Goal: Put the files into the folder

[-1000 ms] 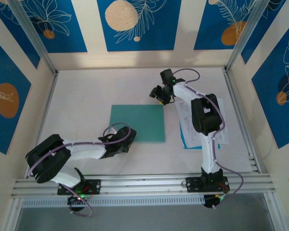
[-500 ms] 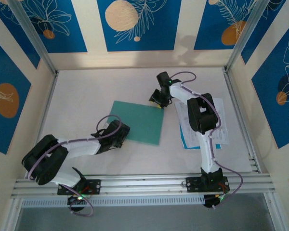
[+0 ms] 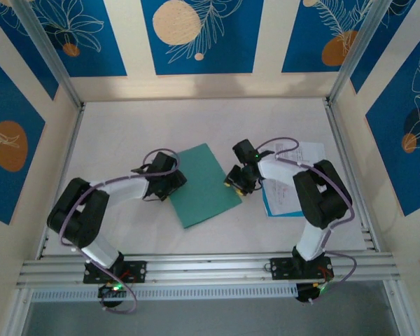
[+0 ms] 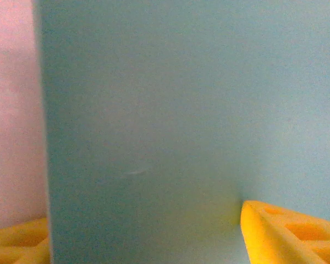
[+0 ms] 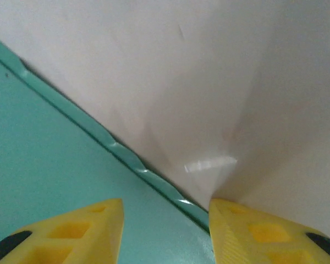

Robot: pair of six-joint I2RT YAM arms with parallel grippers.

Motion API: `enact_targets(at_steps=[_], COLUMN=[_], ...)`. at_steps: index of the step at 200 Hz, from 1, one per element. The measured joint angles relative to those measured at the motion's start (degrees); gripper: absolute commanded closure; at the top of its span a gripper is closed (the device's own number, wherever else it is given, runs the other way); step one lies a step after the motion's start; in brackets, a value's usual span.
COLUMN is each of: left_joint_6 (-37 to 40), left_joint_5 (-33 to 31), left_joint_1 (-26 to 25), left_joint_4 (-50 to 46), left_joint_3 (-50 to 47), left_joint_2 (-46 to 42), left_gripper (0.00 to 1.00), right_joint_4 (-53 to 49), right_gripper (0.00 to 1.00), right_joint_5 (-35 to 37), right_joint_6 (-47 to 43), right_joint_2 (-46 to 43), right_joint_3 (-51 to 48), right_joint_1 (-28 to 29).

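The teal-green folder point(image 3: 204, 183) lies shut and flat on the white table, turned at an angle. My left gripper point(image 3: 169, 180) stands open at its left edge. In the left wrist view the folder point(image 4: 181, 110) spans the gap of this gripper point(image 4: 144, 220), one yellow finger off its edge and the other on the cover. My right gripper point(image 3: 236, 180) is open at the folder's right edge point(image 5: 126, 159). Its jaws point(image 5: 165, 206) straddle that edge, one over teal, one over table. The files point(image 3: 304, 150), white sheets with a light-blue edge, lie to the right, partly under the right arm.
Metal frame rails point(image 3: 196, 266) run along the near edge, with upright posts at the back corners. Patterned blue walls close in the table on three sides. Bare table point(image 3: 119, 133) lies at the back left.
The folder has turned clockwise from square to steeply angled. My left gripper swung up along its left side. My right gripper came down from the far corner to the right edge.
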Motion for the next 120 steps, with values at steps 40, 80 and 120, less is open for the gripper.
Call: enact_targets(at_steps=[40,80,120], left_joint_6=[4.46,8.55,5.68], left_joint_5=[1.55,-0.55,-3.23], left_joint_1=[-0.04,-1.51,-11.87], left_joint_4=[-3.56,0.81,-0.48], left_joint_3=[2.67,2.56,2.43], left_joint_2=[0.85,-5.11,-13.42], left_gripper=[0.25,0.16,0.17], right_joint_4=[-2.25,-5.14,-4.11], right_gripper=[0.51,0.45,0.42], right_joint_5=[0.52,1.88,0.7], right_joint_6=[3.13,2.12,-1.4], right_joint_2=[-7.08,-19.37,-20.17], right_joint_3=[-6.21,-8.96,-10.6], right_joint_1=[1.46,1.22,-2.56])
